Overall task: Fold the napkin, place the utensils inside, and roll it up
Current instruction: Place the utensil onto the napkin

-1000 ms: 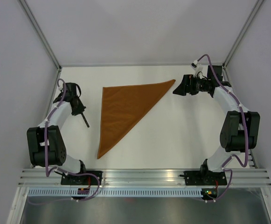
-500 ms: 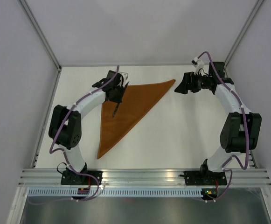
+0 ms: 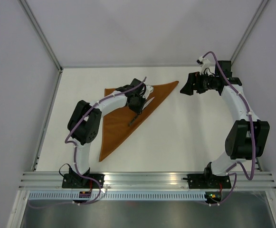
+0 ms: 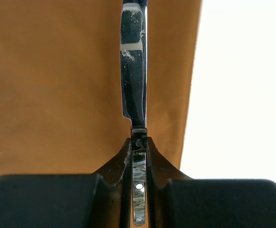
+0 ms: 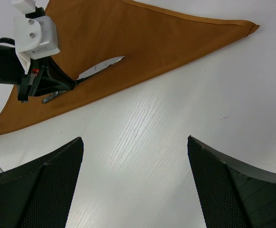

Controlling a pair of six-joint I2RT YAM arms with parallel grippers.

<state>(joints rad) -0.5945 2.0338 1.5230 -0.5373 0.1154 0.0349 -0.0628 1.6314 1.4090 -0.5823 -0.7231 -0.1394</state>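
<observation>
Carrying a piece of grey cutlery, seemingly a knife [image 4: 134, 71] though the close view is too tight to be sure, the left claw [image 4: 138, 142] pinches it near the middle edge-on between nearly closed fingers and holds the blade out over the napkin [image 3: 121, 118], which lies folded into a triangle on the white table [image 3: 190, 137]. The blade hangs close to the cloth's long slanted edge, with bare table just beyond it. The right claw [image 5: 135, 183] waits spread wide and empty, off the napkin's far right corner. No other cutlery is in view

The placement looks risky this near the edge: let go here, the knife could land partly off the cloth and escape the roll. The narrow grip near the middle also leaves the long blade free to swing or slip. If the fingers come down too low, they could snag the satin and pull the fold open

A second ago the left arm was well to the left of the napkin, holding the knife over bare table; half a second ago it was above the cloth's upper left corner. It has since swept across to the right-hand side. The right arm has barely shifted, and the napkin lies as it did
</observation>
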